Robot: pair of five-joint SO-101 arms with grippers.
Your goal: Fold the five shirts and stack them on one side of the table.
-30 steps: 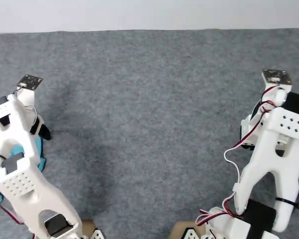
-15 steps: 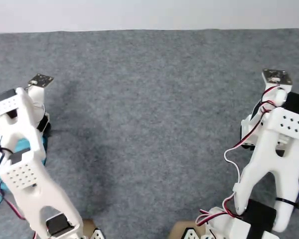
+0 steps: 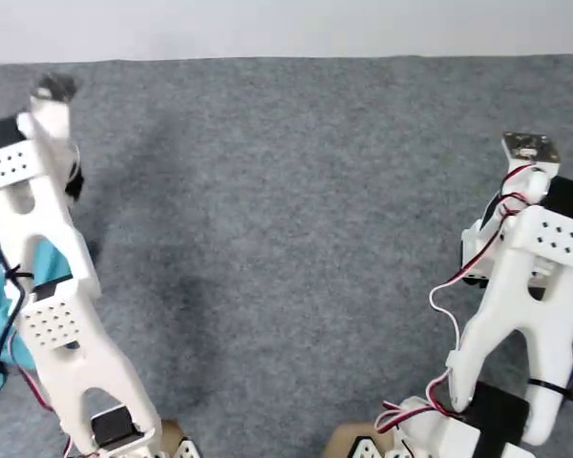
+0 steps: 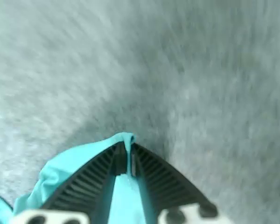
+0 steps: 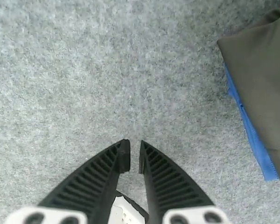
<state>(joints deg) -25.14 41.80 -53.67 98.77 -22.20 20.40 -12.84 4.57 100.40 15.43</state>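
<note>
I see my left gripper point(image 4: 126, 148) pinching a fold of the teal shirt point(image 4: 67, 162) between its tips, holding that fold up off the grey table point(image 3: 296, 191). The rest of the shirt is bunched at the table's left edge, beside the left arm point(image 3: 43, 248). My right gripper point(image 5: 131, 157) hangs over bare table near the right edge with its jaws drawn almost together around nothing. Just beside it, at that right edge, a dark shirt point(image 5: 266, 79) lies on top of a blue shirt point(image 5: 253, 137).
</note>
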